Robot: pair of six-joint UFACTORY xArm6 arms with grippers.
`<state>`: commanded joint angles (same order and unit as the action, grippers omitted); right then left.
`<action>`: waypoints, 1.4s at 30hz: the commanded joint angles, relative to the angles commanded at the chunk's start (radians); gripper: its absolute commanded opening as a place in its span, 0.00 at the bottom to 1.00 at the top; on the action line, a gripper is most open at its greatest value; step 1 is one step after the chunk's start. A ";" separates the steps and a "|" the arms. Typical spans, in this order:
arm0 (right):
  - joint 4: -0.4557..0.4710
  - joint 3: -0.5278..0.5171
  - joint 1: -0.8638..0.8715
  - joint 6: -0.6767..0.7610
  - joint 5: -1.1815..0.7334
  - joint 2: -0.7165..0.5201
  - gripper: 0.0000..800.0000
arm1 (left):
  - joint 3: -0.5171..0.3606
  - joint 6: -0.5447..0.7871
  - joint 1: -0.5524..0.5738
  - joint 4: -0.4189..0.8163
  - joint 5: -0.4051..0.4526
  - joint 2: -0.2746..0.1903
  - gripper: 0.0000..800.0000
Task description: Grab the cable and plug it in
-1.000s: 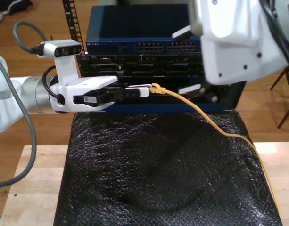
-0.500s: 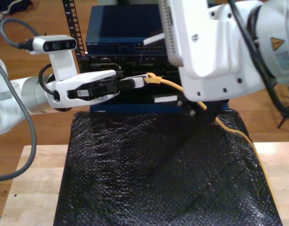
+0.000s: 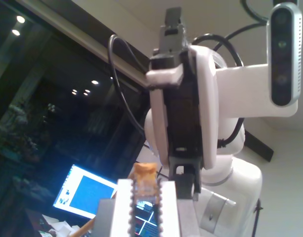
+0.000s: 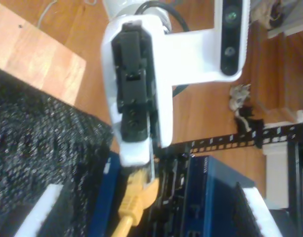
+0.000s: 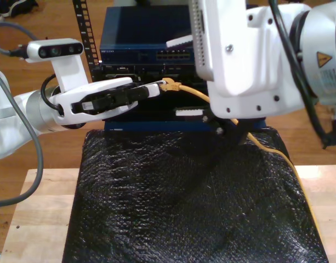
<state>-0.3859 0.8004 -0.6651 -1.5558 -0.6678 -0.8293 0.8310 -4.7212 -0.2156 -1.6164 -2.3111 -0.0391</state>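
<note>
Pinching the cable (image 5: 191, 92) between the fingers of my first gripper (image 5: 157, 88), plug end just beyond the fingertips, close to the rack (image 5: 140, 38). Fingers of my second gripper (image 5: 185, 76) spread wide, holding nothing. Best done by squaring the plug to a port, then pushing straight in without twisting.

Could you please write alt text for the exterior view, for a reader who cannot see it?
My first hand, reaching in from the exterior view's left, pinches the plug end of a yellow cable in front of a dark blue equipment rack. Another white arm looms at that view's right, above a black mat.
</note>
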 joint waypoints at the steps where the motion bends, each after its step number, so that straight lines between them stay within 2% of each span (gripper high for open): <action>1: 0.000 0.000 -0.002 -0.002 0.000 0.000 0.94 | -0.002 -0.002 0.000 0.000 -0.003 0.000 0.00; 4: 0.000 -0.002 0.000 -0.002 0.008 -0.002 0.94 | -0.002 -0.014 0.000 0.002 -0.006 0.000 0.00; 6: 0.000 -0.011 0.000 -0.002 0.017 -0.005 0.89 | -0.003 -0.029 0.000 0.000 -0.012 0.000 0.00; 14: 0.002 -0.041 0.000 -0.002 0.048 -0.028 0.84 | -0.002 -0.046 0.000 0.000 -0.025 0.000 0.00; 20: 0.002 -0.052 -0.002 0.000 0.051 -0.028 0.65 | -0.003 -0.061 0.002 0.000 -0.026 0.000 0.00; 28: 0.002 -0.060 -0.002 0.002 0.058 -0.028 0.54 | 0.000 -0.066 0.002 0.000 -0.038 0.000 0.00; 31: 0.002 -0.063 0.000 0.002 0.058 -0.029 0.46 | 0.000 -0.068 0.002 0.000 -0.038 0.000 0.00; 42: 0.000 -0.061 -0.008 0.005 0.058 -0.037 0.45 | 0.000 -0.100 0.002 0.000 -0.038 0.000 0.01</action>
<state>-0.3859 0.7390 -0.6728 -1.5512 -0.6095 -0.8661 0.8310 -4.8209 -0.2140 -1.6164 -2.3495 -0.0391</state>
